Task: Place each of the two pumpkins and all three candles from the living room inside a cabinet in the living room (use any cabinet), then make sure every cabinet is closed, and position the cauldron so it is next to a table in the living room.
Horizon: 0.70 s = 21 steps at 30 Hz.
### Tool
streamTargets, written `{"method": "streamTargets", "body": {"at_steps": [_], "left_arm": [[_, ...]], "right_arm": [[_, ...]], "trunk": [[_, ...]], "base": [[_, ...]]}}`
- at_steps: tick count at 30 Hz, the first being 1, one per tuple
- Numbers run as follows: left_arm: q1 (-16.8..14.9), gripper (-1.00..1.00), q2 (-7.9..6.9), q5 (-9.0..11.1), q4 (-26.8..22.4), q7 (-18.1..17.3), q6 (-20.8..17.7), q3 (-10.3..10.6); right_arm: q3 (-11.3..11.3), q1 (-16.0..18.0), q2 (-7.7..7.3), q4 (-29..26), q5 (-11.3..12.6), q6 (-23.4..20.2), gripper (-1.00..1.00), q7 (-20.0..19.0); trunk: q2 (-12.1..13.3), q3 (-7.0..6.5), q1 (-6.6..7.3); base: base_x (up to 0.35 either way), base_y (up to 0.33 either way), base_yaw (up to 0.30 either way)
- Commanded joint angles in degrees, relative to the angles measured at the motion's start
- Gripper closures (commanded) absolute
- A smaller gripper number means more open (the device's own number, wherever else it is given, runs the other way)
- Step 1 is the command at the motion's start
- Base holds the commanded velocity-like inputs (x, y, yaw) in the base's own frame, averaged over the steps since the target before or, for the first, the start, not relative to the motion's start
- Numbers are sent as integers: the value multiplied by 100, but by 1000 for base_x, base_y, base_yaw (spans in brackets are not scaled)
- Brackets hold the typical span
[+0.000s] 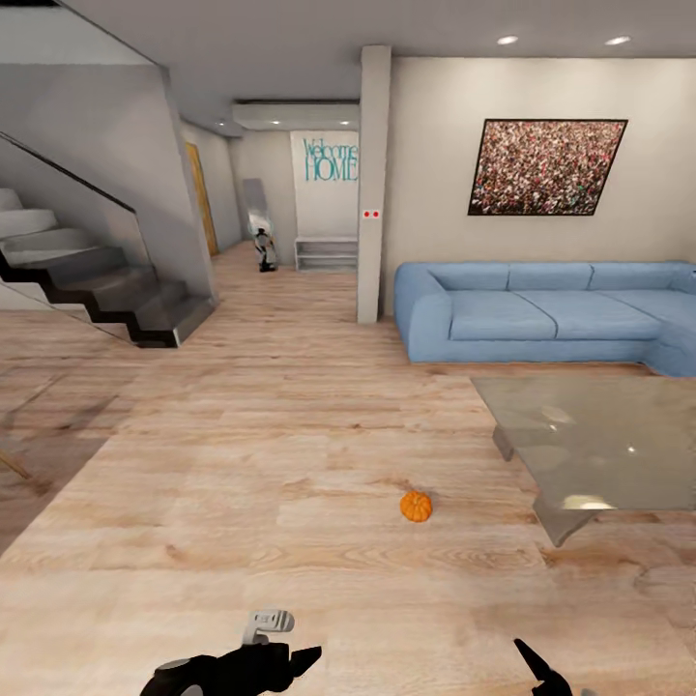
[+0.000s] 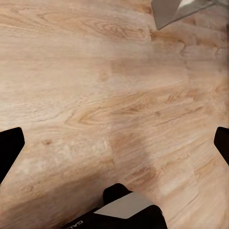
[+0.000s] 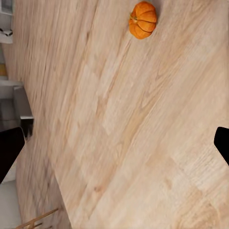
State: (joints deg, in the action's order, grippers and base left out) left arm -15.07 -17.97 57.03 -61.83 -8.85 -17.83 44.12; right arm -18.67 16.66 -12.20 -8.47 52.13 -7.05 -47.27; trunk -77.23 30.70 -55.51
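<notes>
One pumpkin (image 1: 417,506) lay on the wood floor (image 1: 242,454), alone, near the corner of the glass table (image 1: 599,440) and on the side of it away from the sofa (image 1: 551,314). It sat upright and nothing touched it. The right wrist view also caught the pumpkin (image 3: 142,19), well ahead of the fingers.

Left gripper (image 1: 275,662) hung low at the near edge of the head view, well short of the pumpkin. In the left wrist view its fingertips (image 2: 10,145) stood at opposite edges with bare floor between: jaws wide, nothing held. Right gripper (image 1: 541,667): fingertips (image 3: 9,150) likewise far apart, jaws wide and empty.

No candles, cabinet or cauldron could be made out here. The stairs (image 1: 116,290) lay across the room from the table, left of the pillar (image 1: 372,184).

Judgement: the step in hand was the approach to this pumpkin; the task looked barely begun.

Notes for doing it well:
- Close the base first, since the pumpkin looked out of arm reach.
- Keep clear of the table corner while driving.
- The right arm seemed the better choice, its camera already pointing at the pumpkin.
- Descend from above, straddle the ribbed body rather than the stem, and close slowly; a round body could roll if nudged by one finger.
</notes>
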Motion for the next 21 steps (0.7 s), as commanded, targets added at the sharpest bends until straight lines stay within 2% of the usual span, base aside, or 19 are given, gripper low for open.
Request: {"method": "streamTargets", "body": {"at_steps": [1, 10, 21], "left_arm": [[-5, -100, -3, 46, -4, 0, -18, 8], [-5, -100, -5, 52, -4, 1, -19, 9], [-5, -100, -5, 54, -4, 4, -19, 9]], "right_arm": [[4, 4, -1, 4, 60, -60, -100, -19], [6, 4, -1, 4, 60, -60, -100, -19], [8, 4, -1, 4, 60, -60, -100, -27]], "trunk": [[-3, 4, -3], [-3, 2, -3], [-3, 2, -3]], "base": [[314, 0, -146], [331, 10, -34], [336, 99, 8]]}}
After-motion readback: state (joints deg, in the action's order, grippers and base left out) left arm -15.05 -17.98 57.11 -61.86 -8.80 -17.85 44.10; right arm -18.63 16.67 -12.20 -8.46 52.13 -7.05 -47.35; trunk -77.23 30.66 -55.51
